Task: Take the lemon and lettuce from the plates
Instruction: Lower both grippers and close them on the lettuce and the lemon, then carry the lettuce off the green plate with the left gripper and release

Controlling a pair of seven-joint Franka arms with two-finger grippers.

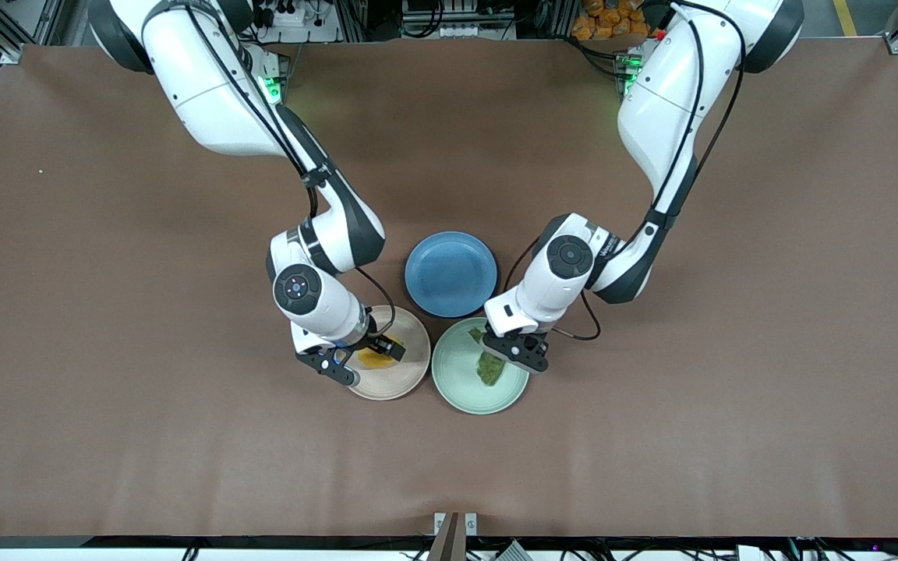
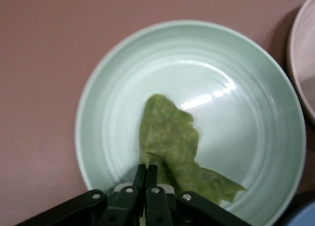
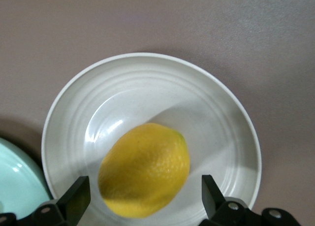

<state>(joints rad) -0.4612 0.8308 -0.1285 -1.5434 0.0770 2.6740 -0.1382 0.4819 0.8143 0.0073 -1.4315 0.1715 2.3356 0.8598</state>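
Observation:
The lemon [image 1: 376,358] lies in the beige-pink plate [image 1: 396,389]. My right gripper [image 1: 365,359] is low over that plate, open, with one finger on each side of the lemon [image 3: 143,169] and not touching it; in the right wrist view the gripper [image 3: 142,196] straddles it over the plate [image 3: 147,73]. The lettuce [image 1: 489,368] lies in the mint green plate [image 1: 457,386]. My left gripper [image 1: 517,352] is down at the leaf's edge. In the left wrist view its fingers [image 2: 147,168] are pressed together on the edge of the lettuce [image 2: 170,137], which still rests on the plate [image 2: 113,88].
A blue round plate [image 1: 450,273], with nothing on it, sits between the two arms, farther from the front camera than the two other plates and close to both. The brown table [image 1: 106,389] spreads wide around them.

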